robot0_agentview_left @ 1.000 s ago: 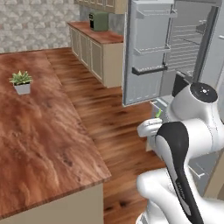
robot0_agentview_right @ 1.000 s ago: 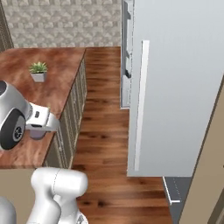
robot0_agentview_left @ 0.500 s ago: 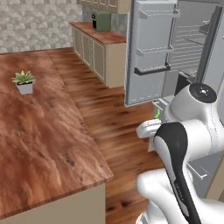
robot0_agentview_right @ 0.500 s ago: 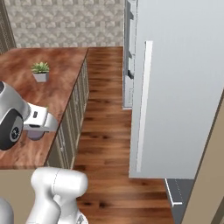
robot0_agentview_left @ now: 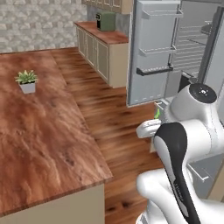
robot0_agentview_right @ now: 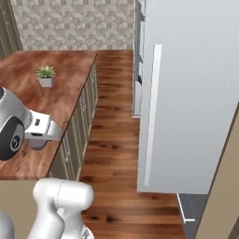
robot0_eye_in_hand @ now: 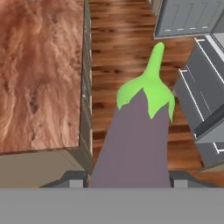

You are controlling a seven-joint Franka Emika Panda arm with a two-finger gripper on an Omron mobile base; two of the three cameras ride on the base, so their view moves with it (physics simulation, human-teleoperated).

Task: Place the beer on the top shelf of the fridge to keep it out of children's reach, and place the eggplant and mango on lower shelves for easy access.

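Now my claw point(robot0_eye_in_hand: 127, 186) pinches the eggplant point(robot0_eye_in_hand: 135, 144), low centre of the hand view, stem pointing away. Carrying step; next I must reach the fridge point(robot0_agentview_left: 192, 48) and its lower shelves.

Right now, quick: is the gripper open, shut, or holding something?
Gripper: shut on the eggplant, whose green stem end points away from the hand.

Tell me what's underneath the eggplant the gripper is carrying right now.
Below the eggplant in the hand view lies wooden floor, with the island counter on one side and the fridge on the other. The floor directly beneath it is covered by the eggplant itself.
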